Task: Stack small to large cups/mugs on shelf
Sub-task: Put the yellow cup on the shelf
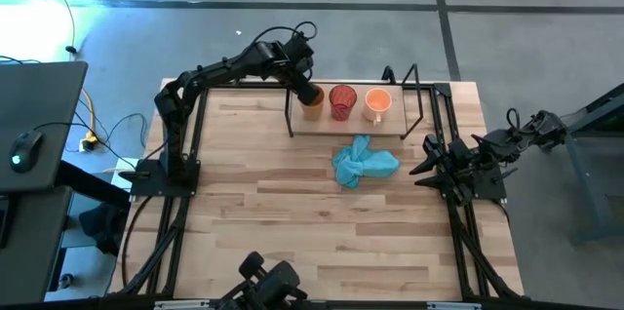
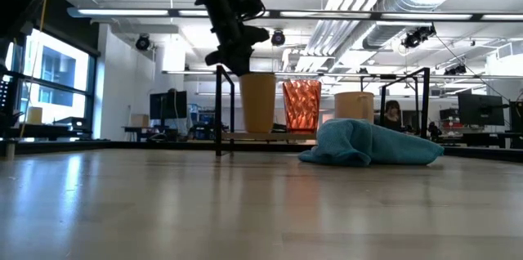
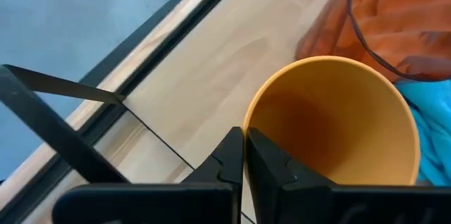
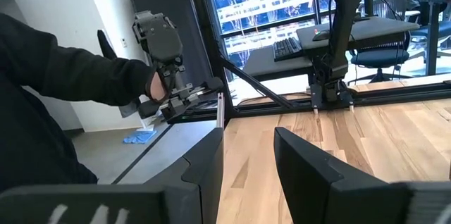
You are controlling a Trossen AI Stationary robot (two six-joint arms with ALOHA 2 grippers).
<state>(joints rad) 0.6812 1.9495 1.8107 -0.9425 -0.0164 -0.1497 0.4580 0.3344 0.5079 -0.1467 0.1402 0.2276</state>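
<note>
Three cups stand in a row on the low wooden shelf (image 1: pixel 336 128) at the table's far side: an amber-orange cup (image 1: pixel 311 102), a red translucent cup (image 1: pixel 342 102) and a pale orange mug (image 1: pixel 377 103). The low view shows the amber cup (image 2: pixel 258 101), the red cup (image 2: pixel 301 105) and the mug (image 2: pixel 354 105) upright on the board (image 2: pixel 253 136). My left gripper (image 1: pixel 304 87) is at the amber cup's rim, shut on it. My right gripper (image 4: pixel 246 143) is open and waits by the table's right edge (image 1: pixel 431 166). My left gripper (image 3: pixel 244 141) pinches the amber cup's rim (image 3: pixel 246 122) on the side toward the table's left. One finger (image 3: pixel 271 164) is inside the cup and the other (image 3: pixel 225 164) outside. It comes slanting down from the far left. The cup is upright, with its base on the shelf.
A crumpled light blue cloth (image 1: pixel 364 162) lies on the table just in front of the shelf, also in the low view (image 2: pixel 368 145). Black frame legs (image 1: pixel 290 115) rise at the shelf's ends. A person's dark sleeve (image 4: pixel 70 76) shows beyond the table.
</note>
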